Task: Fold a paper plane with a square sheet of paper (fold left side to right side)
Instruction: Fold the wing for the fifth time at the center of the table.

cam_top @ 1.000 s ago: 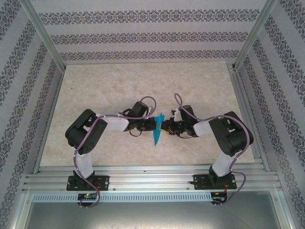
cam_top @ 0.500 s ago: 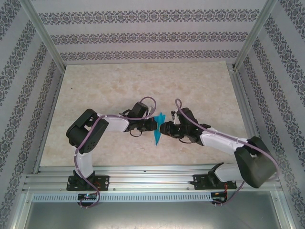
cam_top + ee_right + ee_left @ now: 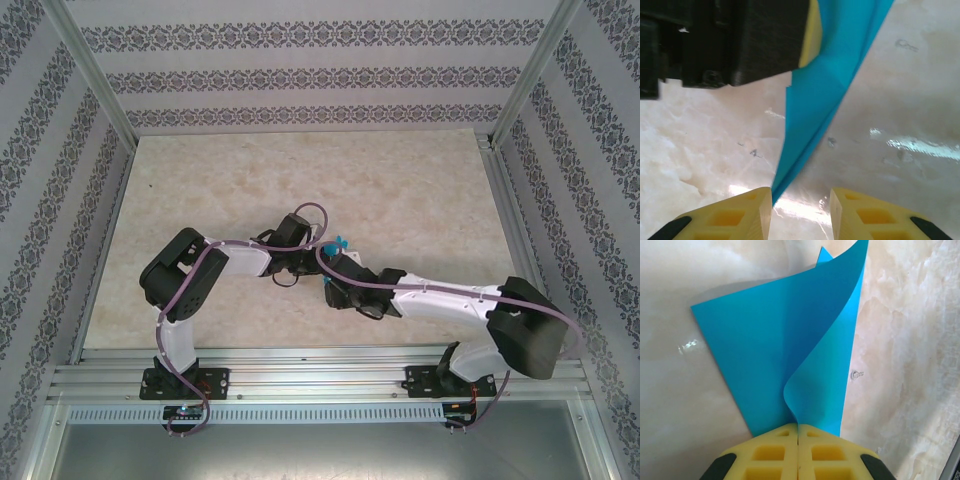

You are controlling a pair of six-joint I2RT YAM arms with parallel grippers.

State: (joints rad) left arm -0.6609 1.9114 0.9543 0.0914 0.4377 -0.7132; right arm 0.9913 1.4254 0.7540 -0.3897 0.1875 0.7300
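The paper plane (image 3: 785, 350) is a cyan-blue folded dart standing on edge on the table, one flap curling open. My left gripper (image 3: 798, 429) is shut on its wide end. In the right wrist view the plane (image 3: 812, 105) narrows to a sharp tip that ends just beside the left finger of my right gripper (image 3: 800, 210), which is open and low over the table. The left gripper's black body and a yellow pad (image 3: 812, 35) hold the paper from above there. In the top view the right gripper (image 3: 332, 280) covers most of the plane (image 3: 338, 242), next to the left gripper (image 3: 300, 262).
The marble-patterned table (image 3: 300, 180) is bare around both arms. Patterned walls and metal posts (image 3: 95, 75) enclose it on three sides. An aluminium rail (image 3: 320, 380) runs along the near edge by the arm bases.
The right arm has stretched out and swung left across the near side, bringing its open gripper to the plane's pointed tip. The left gripper kept its hold and barely moved.
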